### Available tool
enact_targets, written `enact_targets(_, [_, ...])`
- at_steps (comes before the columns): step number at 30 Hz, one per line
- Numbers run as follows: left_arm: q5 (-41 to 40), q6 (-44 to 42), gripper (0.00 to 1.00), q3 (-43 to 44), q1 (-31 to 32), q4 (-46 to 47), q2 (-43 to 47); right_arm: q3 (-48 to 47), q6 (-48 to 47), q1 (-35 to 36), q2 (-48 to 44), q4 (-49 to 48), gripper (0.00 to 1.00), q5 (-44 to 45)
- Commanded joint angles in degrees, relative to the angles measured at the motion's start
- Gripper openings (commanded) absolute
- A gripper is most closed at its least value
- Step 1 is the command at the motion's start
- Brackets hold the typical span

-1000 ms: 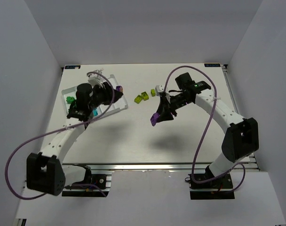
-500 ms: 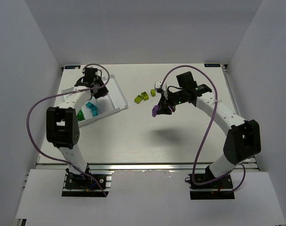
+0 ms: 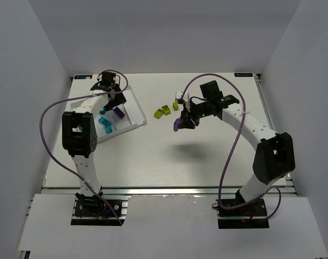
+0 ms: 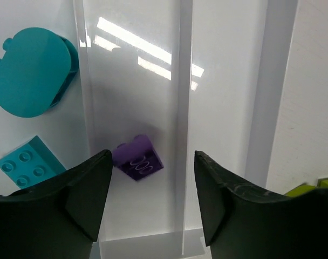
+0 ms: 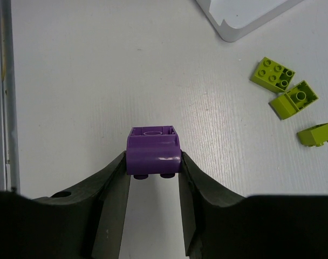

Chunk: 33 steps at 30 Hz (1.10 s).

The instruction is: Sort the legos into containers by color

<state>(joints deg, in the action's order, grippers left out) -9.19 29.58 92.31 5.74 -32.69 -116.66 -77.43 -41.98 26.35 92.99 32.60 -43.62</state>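
A: Your left tool (image 4: 153, 159) hangs over the tray (image 3: 133, 110) at the far left of the surface (image 3: 153, 156). Its jaws stand well apart and grip nothing.

B: Under that gap you have a purple brick (image 4: 137, 162) lying on the tray floor. It sits closer to your left finger, and the wrist view cannot tell you whether they touch.

A: That brick is in the middle one of the three compartments your wrist view shows, with a raised ridge (image 4: 184, 81) just beside it on the right.

B: One compartment further left in that view you have a round cyan piece (image 4: 29, 73) and a square cyan brick (image 4: 26, 162), apart from each other.

A: From above, your left arm covers part of the tray, so you cannot tell what lies under it.

B: Moving right, off the tray, you have the lime bricks (image 5: 292, 99), three of them loose on the surface between the tray and your right tool (image 5: 153, 167). Two lie just beside each other and the third is a little apart.

A: Your right tool is closed about halfway on a second purple brick (image 5: 153, 148). One finger presses each side, and the brick's smooth side faces the wrist camera.

B: You hold that brick off the surface, since its shadow falls apart from it in the top view. It hangs near the lime bricks, on their near right side, well apart from the tray.
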Motion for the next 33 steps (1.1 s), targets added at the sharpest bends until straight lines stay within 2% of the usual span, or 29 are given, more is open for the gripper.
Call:
enact_targets(1, [0.66, -0.32, 0.73, 2.96, -0.29, -0.54, 2.14, -2.47, 1.54, 0.63, 1.23, -2.45, 0.1, 0.72])
enact_targets(5, [3.47, 0.04, 0.75, -0.45, -0.29, 1.21, 7.31, -2.29, 3.83, 3.35, 3.07, -5.87, 0.1, 1.78])
enact_targets(10, [4.71, 0.74, 0.76, -11.7, -0.38, 4.82, 23.73, -6.14, 10.58, 8.35, 8.16, -12.55, 0.12, 3.28])
enact_targets(17, [1.9, 5.48, 0.8, -29.28, -1.43, 3.34, 46.24, -15.73, 27.45, 14.25, 21.42, -25.37, 0.09, 4.23])
enact_targets(20, [-0.03, 7.24, 0.89, -36.05, -1.52, 2.54, 55.47, -21.0, 34.05, 16.71, 26.97, -30.83, 0.09, 8.09])
enact_targets(21, [-0.39, 8.03, 0.95, -37.63, -1.52, 2.37, 57.58, -24.4, 35.02, 17.33, 28.29, -31.36, 0.1, 10.37])
enact_targets(24, [-0.65, 8.74, 0.97, -43.43, -1.52, 0.97, 64.35, -32.4, 36.61, 19.52, 35.92, -31.81, 0.13, 13.1])
enact_targets(28, [-0.92, 9.88, 0.97, -45.63, -1.52, -1.76, 67.61, -39.88, 38.9, 20.41, 41.81, -34.08, 0.15, 16.89])
enact_targets(31, [-1.88, 10.49, 0.97, -46.78, -1.52, -2.56, 70.95, -42.8, 38.29, 21.2, 44.9, -36.29, 0.24, 19.79])
enact_targets(33, [-2.32, 10.49, 0.98, -46.96, -1.52, -2.64, 72.7, -43.16, 37.67, 21.46, 45.96, -37.95, 0.37, 21.2])
